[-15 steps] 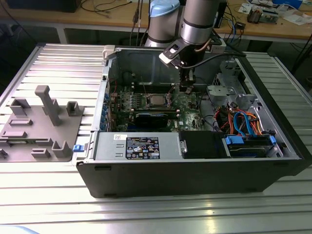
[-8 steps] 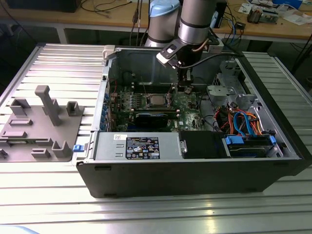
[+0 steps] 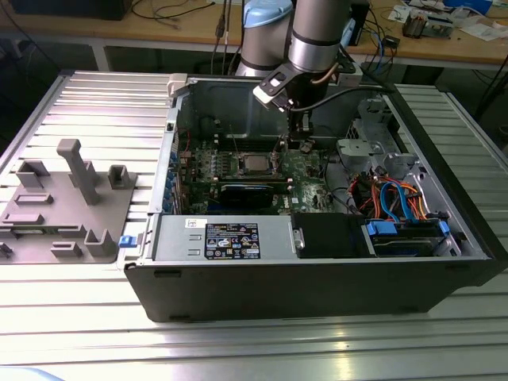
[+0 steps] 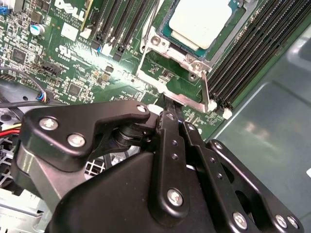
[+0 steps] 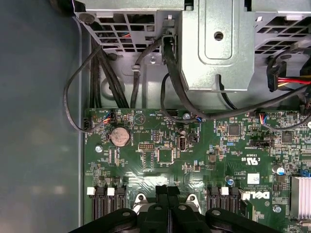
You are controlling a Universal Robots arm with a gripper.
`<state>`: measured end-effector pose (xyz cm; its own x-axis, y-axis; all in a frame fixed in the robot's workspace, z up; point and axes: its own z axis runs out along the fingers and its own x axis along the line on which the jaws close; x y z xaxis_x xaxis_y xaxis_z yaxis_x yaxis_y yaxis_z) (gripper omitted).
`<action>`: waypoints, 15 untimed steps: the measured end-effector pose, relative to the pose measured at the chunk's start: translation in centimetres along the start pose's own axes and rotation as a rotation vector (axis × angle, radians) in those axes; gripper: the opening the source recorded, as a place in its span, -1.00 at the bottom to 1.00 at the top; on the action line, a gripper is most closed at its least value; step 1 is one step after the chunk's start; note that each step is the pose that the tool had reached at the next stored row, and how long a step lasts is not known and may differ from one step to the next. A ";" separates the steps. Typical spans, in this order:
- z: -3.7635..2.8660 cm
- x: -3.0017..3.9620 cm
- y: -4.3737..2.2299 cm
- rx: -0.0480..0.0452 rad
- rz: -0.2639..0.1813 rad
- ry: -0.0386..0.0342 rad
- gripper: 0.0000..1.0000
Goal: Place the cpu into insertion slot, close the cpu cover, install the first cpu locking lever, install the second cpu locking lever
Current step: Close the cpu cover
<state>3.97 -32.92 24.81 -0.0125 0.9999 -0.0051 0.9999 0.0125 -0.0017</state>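
Observation:
The cpu, a square chip with a silver top, lies in the insertion slot on the green motherboard, and shows in the exterior view as the cpu. The cpu cover, a thin silvery frame with a window, is swung open away from the slot, with green board showing through it. My gripper is shut, its black tips together at the cover's free edge. I cannot tell whether they pinch it. The gripper hangs inside the case. A thin wire lever stands raised beside the slot.
Black memory slots flank the socket. A metal drive cage with looping black cables lies beyond the board. The case wall is close by. A power supply sits at the case front. A grey fixture tray is at the exterior view's left.

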 end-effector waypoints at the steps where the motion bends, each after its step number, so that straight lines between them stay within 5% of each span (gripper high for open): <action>1: 0.00 0.01 -0.10 0.0001 0.000 0.0000 -0.79; 15: 0.03 0.02 -1.12 0.0049 0.000 0.0000 -0.79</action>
<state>2.85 -32.92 24.78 -0.0129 0.9999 -0.0051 0.9999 0.0128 -0.0066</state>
